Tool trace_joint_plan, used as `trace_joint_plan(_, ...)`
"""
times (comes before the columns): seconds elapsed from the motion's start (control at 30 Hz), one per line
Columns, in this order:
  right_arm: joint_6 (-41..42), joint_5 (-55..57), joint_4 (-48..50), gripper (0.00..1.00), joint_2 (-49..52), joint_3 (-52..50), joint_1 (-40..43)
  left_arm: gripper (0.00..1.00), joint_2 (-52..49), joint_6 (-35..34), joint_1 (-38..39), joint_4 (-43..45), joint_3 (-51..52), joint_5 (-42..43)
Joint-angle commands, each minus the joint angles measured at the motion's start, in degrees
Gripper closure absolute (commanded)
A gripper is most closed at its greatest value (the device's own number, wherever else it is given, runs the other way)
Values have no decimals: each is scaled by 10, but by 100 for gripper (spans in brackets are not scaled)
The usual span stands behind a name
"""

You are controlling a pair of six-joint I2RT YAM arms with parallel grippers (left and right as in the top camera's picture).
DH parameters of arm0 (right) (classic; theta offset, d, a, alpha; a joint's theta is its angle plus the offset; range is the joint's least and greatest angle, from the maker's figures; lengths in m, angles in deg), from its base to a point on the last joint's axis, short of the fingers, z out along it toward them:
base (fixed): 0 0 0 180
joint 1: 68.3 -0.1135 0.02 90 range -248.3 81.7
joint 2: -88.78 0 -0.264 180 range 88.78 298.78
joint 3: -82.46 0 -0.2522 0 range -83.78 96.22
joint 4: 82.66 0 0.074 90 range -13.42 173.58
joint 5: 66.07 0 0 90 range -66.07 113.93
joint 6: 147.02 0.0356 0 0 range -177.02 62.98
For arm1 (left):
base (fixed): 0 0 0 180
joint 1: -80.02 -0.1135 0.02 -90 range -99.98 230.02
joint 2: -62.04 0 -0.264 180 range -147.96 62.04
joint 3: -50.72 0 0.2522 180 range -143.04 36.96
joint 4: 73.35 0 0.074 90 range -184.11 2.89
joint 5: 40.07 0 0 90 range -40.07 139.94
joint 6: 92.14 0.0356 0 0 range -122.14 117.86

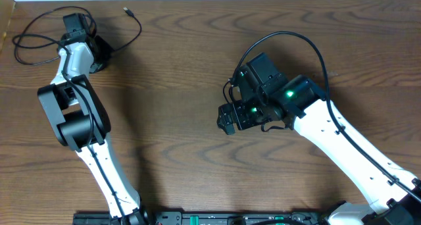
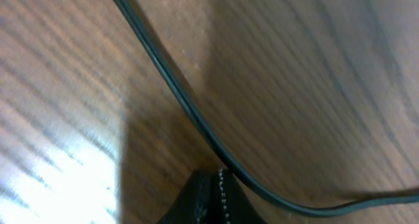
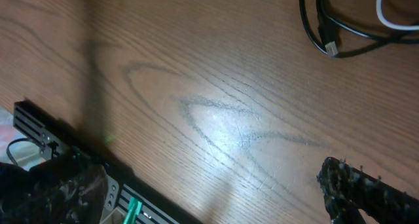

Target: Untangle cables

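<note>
While cable (image 2: 171,82) lies looped at far-left corner of tabletop (image 1: 184,67), left fingers (image 2: 209,196) sit right by it, grip cannot tell; right fingers (image 3: 366,191) spread, empty. Pinch single strand, lift slowly, avoid dragging loop.

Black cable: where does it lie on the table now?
In the overhead view the black cable lies in the far left corner of the table, looping on both sides of the left gripper.

Cable (image 2: 177,86) at table's (image 1: 177,87) far-left corner, left arm (image 1: 79,113) over it, right arm (image 1: 342,139) mid-right
</note>
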Motion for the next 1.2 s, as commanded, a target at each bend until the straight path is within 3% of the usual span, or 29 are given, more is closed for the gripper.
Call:
trace_joint_plan(0.0,16,1,-2,1,-1,1,-8,83,-33,10,-7,-30,-10,11)
trace_joint_plan(0.03,16,1,-2,1,-1,1,-7,64,-13,10,-10,-37,-21,23)
trace_joint_plan(0.13,16,9,-1,1,-1,1,1,51,70,10,-17,-48,-29,89)
trace_joint_plan(0.27,20,11,-10,1,-3,2,65,25,198,9,-15,-93,-29,199)
trace_joint_plan(0.33,20,11,-24,1,-5,2,115,7,254,10,-7,-138,-29,265)
trace_joint_plan(0.43,19,11,-61,1,-4,2,212,5,303,10,25,-256,-29,319)
trace_joint_plan(0.53,9,24,-71,1,-4,2,269,5,305,33,80,-351,-26,318)
trace_joint_plan(0.67,9,73,-55,1,-4,2,338,5,292,80,172,-396,10,318)
trace_joint_plan(0.93,9,77,-45,1,-4,2,402,5,287,73,350,-327,114,235)
trace_joint_plan(1.0,9,77,-46,1,-4,2,403,7,287,43,382,-303,128,188)
trace_joint_plan(1.07,9,77,-56,1,-4,2,402,14,287,-13,418,-266,148,127)
trace_joint_plan(1.17,10,75,-58,1,-4,2,402,14,287,-34,458,-199,179,109)
